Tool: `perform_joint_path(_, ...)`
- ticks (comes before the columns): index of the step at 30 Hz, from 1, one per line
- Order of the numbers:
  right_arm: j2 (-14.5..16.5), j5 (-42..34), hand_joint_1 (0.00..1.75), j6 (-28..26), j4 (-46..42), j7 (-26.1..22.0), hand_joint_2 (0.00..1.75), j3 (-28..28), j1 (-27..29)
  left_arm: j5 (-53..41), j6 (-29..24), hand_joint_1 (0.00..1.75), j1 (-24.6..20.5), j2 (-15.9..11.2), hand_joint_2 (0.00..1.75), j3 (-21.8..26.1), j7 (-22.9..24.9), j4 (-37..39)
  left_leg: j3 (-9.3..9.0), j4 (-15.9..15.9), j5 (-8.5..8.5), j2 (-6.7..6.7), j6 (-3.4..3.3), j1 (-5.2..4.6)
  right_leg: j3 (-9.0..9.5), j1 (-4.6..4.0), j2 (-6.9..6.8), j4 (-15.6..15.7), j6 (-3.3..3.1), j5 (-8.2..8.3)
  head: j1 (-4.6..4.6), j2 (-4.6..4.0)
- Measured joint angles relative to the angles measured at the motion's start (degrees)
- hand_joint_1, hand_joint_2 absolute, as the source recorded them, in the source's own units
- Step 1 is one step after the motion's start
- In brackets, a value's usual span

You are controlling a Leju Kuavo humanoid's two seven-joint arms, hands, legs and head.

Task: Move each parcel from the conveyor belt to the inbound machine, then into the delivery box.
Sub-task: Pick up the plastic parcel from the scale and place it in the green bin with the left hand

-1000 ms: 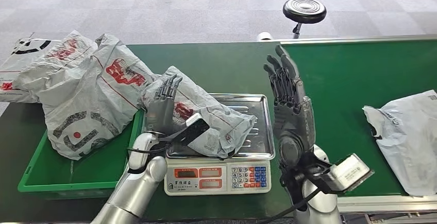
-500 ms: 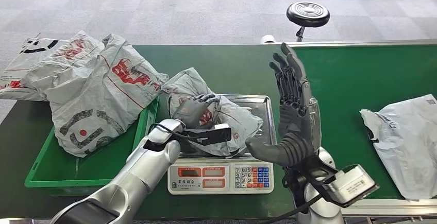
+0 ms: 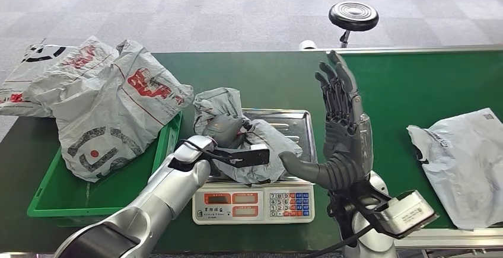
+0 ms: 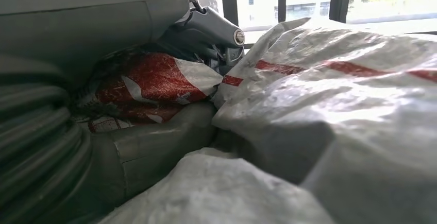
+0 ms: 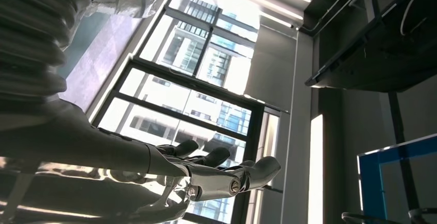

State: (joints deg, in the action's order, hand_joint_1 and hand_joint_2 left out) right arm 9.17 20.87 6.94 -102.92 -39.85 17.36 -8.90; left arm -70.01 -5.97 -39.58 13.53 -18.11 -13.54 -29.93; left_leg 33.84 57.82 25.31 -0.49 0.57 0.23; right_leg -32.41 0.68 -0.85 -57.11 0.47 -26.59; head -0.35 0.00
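Head view, my left robot hand [image 3: 224, 130] clenched on the grey parcel [image 3: 255, 151] over the scale tray [image 3: 299, 145], grip seemingly firm, right robot hand [image 3: 344, 133] raised beside it, fingers spread, holding nothing.

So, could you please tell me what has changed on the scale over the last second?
The left robot hand, raised and open beside the grey parcel a second ago, has come down and closed on it, bunching the bag on the scale pan. The right robot hand stayed raised and open, drifting slightly right. The parcels in the green delivery box stayed put, and the parcel on the conveyor belt moved slightly left.
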Motion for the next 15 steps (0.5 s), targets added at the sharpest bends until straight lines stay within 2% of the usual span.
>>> perform_joint_path(4,-0.01,0.72,0.0,-0.86,-0.79,-0.03,1.75,-0.42,1.02,0.89,-0.64,1.75,-0.35,0.04,1.75,-0.07,-0.23,0.24,0.01,0.0,0.01,0.0,0.01,0.0,-0.02,0.0,0.01,0.0,-0.02,-0.03,0.0,0.0)
perform_joint_path(7,0.01,1.36,0.0,-1.5,-1.76,0.1,1.75,-0.84,2.16,1.85,-3.75,1.75,-0.34,0.1,1.75,-0.04,0.85,0.12,0.04,0.0,0.01,0.01,0.01,0.0,-0.05,0.0,0.01,0.0,-0.02,-0.03,0.01,0.0)
perform_joint_path(9,0.04,2.0,0.0,-2.09,-2.79,0.43,1.75,-1.29,3.14,1.48,-10.03,1.75,0.29,0.09,1.75,0.1,4.13,-0.59,0.11,0.0,0.01,0.04,0.01,0.0,-0.12,0.0,0.04,-0.01,-0.03,-0.01,0.01,0.0)
perform_joint_path(13,0.26,2.99,0.0,-2.76,-5.37,1.4,1.75,-2.2,5.72,-2.51,-26.57,1.75,2.6,-1.13,1.75,2.04,14.92,-5.93,0.34,-0.01,0.0,0.19,0.02,0.0,-0.41,-0.03,0.16,-0.05,-0.09,0.07,0.01,0.0)
perform_joint_path(15,0.3,3.14,0.0,-2.78,-6.25,1.67,1.75,-2.57,6.76,-4.76,-31.22,1.75,4.1,-2.59,1.75,4.66,17.87,-10.8,0.36,-0.02,0.01,0.27,0.03,0.01,-0.49,-0.05,0.26,-0.06,-0.11,0.08,0.01,0.0)
